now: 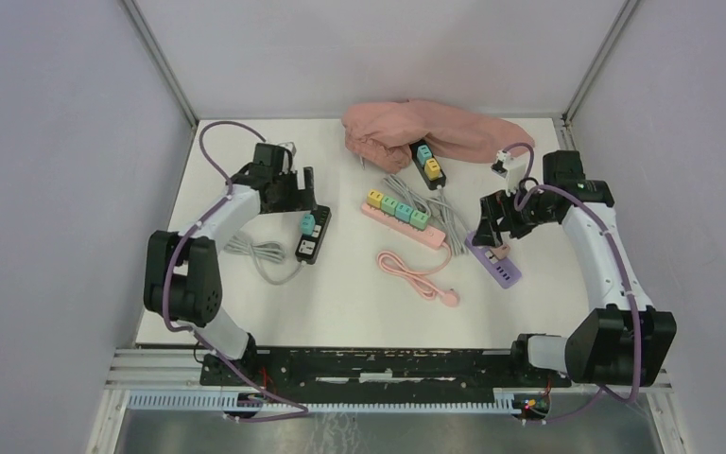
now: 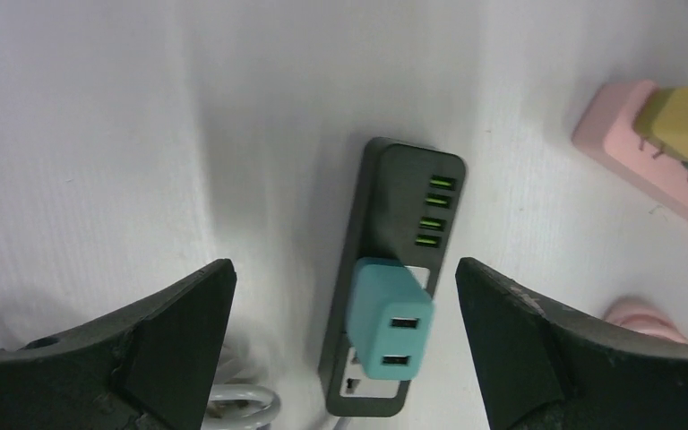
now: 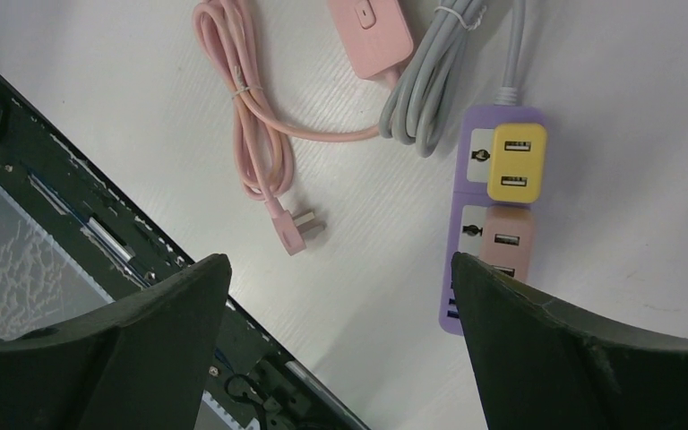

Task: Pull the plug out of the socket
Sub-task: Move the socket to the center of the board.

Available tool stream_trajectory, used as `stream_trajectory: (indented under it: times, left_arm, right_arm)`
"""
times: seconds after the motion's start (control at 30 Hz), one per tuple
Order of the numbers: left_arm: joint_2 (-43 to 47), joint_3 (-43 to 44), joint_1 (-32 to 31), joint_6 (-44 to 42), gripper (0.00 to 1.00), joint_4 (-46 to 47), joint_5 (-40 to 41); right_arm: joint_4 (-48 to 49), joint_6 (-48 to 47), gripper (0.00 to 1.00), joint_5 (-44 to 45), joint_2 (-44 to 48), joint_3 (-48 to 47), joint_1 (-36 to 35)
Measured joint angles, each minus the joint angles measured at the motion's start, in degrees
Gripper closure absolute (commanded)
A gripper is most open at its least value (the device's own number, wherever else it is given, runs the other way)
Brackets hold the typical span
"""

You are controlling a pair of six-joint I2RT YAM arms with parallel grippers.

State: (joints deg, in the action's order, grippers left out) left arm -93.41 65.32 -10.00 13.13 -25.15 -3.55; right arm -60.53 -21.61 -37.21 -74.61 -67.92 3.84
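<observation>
A black power strip [image 1: 313,244] lies left of centre with a teal plug [image 1: 307,224] standing in it. In the left wrist view the teal plug [image 2: 391,315] sits in the black strip [image 2: 412,170] below its green USB ports. My left gripper [image 1: 309,197] is open and hovers over it, its fingers apart on either side of the plug without touching; it also shows in the left wrist view [image 2: 342,269]. My right gripper [image 1: 490,232] is open and empty above the purple power strip [image 1: 501,270], which holds a yellow plug [image 3: 517,161] and a pink plug [image 3: 502,242].
A pink power strip [image 1: 406,227] with several coloured plugs lies at centre, its pink cable [image 1: 421,274] coiled in front. Another black strip [image 1: 428,168] with two plugs lies against a pink cloth [image 1: 425,128] at the back. A grey cable [image 1: 260,251] lies left.
</observation>
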Motion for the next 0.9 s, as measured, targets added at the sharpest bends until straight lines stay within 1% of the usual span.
stream_trajectory:
  times: [0.07, 0.13, 0.27, 0.37, 0.47, 0.63, 0.73, 0.9]
  left_arm:
    - [0.00, 0.00, -2.93, -1.07, 0.04, 0.00, 0.11]
    - [-0.07, 0.00, -5.84, -2.08, 0.09, -0.02, 0.96]
    - [-2.71, 1.31, -11.17, -3.89, 0.13, -1.33, 6.19]
    - [-5.57, 1.95, -12.79, -4.76, 0.17, -2.84, 10.88]
    - [-7.45, 1.97, -13.11, -5.31, 0.22, -4.52, 13.57]
    - [-8.37, 2.16, -13.35, -5.35, 0.31, -5.55, 13.40]
    - [-8.48, 2.23, -13.92, -5.31, 0.48, -5.62, 12.09]
    - [-8.55, 2.23, -15.02, -5.33, 0.69, -4.92, 12.26]
  right_arm:
    - [1.84, 1.01, 0.00, -0.39, 0.98, 2.29, -0.02]
    - [2.91, 1.60, 0.00, -0.61, 1.60, 3.54, -0.07]
    - [6.14, 2.82, 0.00, -1.86, 2.01, 6.03, -0.09]
    - [7.37, 3.37, 0.00, -2.27, 1.90, 7.13, -0.09]
    - [8.61, 3.61, 0.00, -2.97, 1.57, 7.45, -0.09]
    - [10.56, 3.85, 0.00, -3.72, 1.38, 8.48, -0.09]
    - [11.45, 3.87, 0.00, -4.22, 1.38, 9.55, -0.09]
    - [13.73, 3.98, 0.00, -5.11, 1.42, 11.72, -0.09]
